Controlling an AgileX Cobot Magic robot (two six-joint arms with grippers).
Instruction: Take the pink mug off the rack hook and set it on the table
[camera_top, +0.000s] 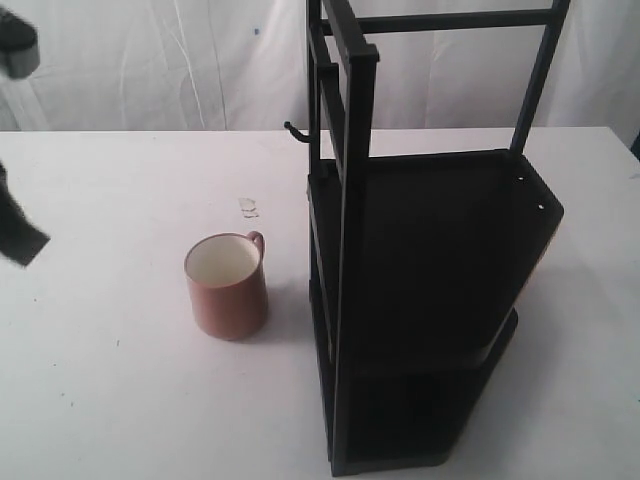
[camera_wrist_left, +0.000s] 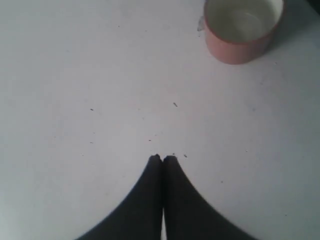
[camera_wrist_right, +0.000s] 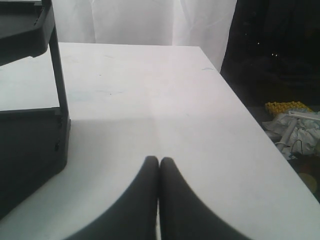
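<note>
The pink mug (camera_top: 227, 286) stands upright on the white table (camera_top: 100, 380), left of the black rack (camera_top: 420, 300), its handle toward the rack's far side. The rack hook (camera_top: 293, 129) juts bare from the upright post. In the left wrist view the pink mug (camera_wrist_left: 243, 27) sits well beyond my left gripper (camera_wrist_left: 163, 158), whose jaws are pressed together, empty. A dark part of the left arm (camera_top: 18, 235) shows at the exterior view's left edge. My right gripper (camera_wrist_right: 159, 160) is shut with nothing in it, over bare table beside the rack (camera_wrist_right: 30, 140).
A small scuff mark (camera_top: 248, 207) lies on the table behind the mug. White curtains (camera_top: 150, 60) hang behind the table. In the right wrist view the table edge (camera_wrist_right: 250, 125) drops to a dark floor with clutter (camera_wrist_right: 295, 125).
</note>
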